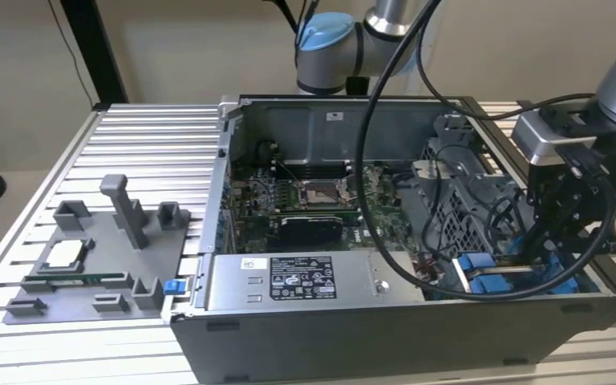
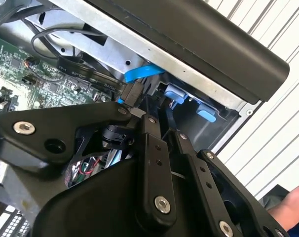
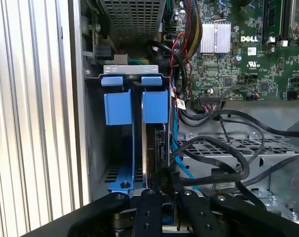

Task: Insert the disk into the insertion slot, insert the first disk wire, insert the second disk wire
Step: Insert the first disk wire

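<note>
The insertion slot [image 3: 121,148] is a grey metal bay with blue tabs [image 3: 154,104] in the case's corner; it also shows in the exterior view as the blue rails [image 1: 488,274]. The disk [image 3: 157,148] stands edge-on inside it, a dark slab under one blue tab. My gripper [image 1: 538,255] reaches down into that corner. In both wrist views its fingers [image 2: 148,143] sit close together, shut beside a small black connector [image 2: 132,94] with a blue wire [image 2: 139,74]. The gripper [image 3: 168,191] hovers just over the disk's end, beside a blue wire [image 3: 181,160].
The open computer case [image 1: 394,329] lies on a slatted metal table [image 1: 147,136]. A grey labelled power-supply box [image 1: 286,281] fills its front, with the motherboard [image 1: 308,200] behind. Thick black cables [image 3: 228,153] loop beside the bay. A grey fixture [image 1: 94,265] stands at the exterior view's left. A person's hand [image 2: 290,207] is nearby.
</note>
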